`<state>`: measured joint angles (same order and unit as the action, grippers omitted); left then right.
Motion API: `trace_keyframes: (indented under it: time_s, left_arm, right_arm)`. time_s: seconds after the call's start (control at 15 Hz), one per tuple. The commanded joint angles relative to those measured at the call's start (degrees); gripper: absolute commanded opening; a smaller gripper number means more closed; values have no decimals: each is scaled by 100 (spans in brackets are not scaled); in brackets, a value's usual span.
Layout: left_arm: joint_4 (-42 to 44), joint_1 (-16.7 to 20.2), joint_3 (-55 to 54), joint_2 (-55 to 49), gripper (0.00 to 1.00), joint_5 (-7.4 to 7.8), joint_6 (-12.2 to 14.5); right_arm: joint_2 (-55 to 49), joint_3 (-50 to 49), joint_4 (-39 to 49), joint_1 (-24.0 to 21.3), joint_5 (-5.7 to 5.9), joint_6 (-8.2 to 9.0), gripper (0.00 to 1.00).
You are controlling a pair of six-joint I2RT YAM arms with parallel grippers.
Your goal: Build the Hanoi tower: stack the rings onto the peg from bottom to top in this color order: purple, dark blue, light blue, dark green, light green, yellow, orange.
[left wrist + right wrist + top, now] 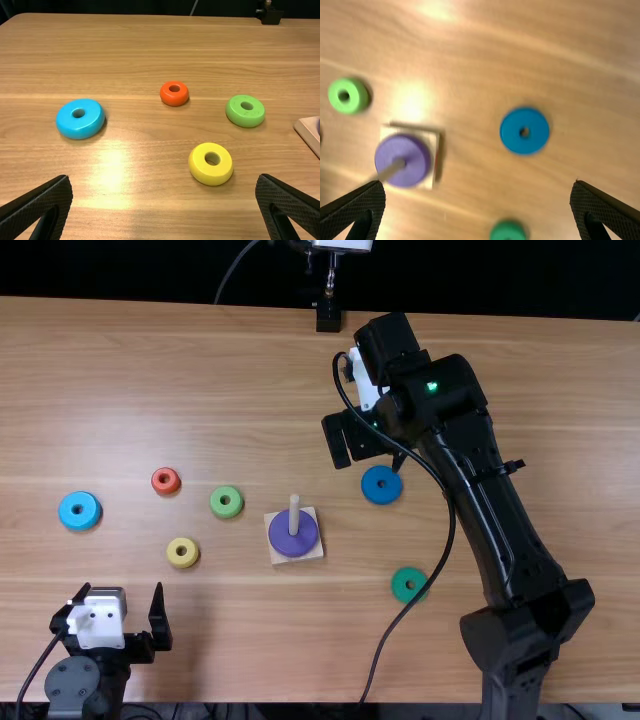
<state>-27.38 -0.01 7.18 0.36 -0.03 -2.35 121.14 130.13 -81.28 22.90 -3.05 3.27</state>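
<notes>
In the top view my right gripper (pixel 368 462) hangs above the table by the dark blue ring (pixel 381 485); its fingers stand wide apart in the right wrist view (pixel 477 200), nothing between them. My left gripper (pixel 121 612) is open at the near left, also seen in the left wrist view (pixel 164 200). The purple ring (pixel 293 534) lies around the peg (pixel 294 515) on its square base (pixel 315 552). Loose on the table lie the light blue ring (pixel 80 511), orange ring (pixel 166 480), light green ring (pixel 226 502), yellow ring (pixel 182 552) and dark green ring (pixel 408 584).
The right arm and its cable stretch over the right part of the wooden table (pixel 560 440), the cable passing beside the dark green ring. A black mount (pixel 328 315) stands at the table's far edge.
</notes>
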Motion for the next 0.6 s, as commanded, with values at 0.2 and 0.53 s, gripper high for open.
trace_keyframes:
  time_s: [0.2, 0.53]
  left_arm:
    - [-384, -8, -665, -36, 100, -39, 13]
    - [-374, -8, -665, -36, 100, -39, 13]
  right_arm:
    - [-372, -1209, -211, -391, -1, 21, 100]
    - [-346, -1868, 517, -426, 10, 85, 100]
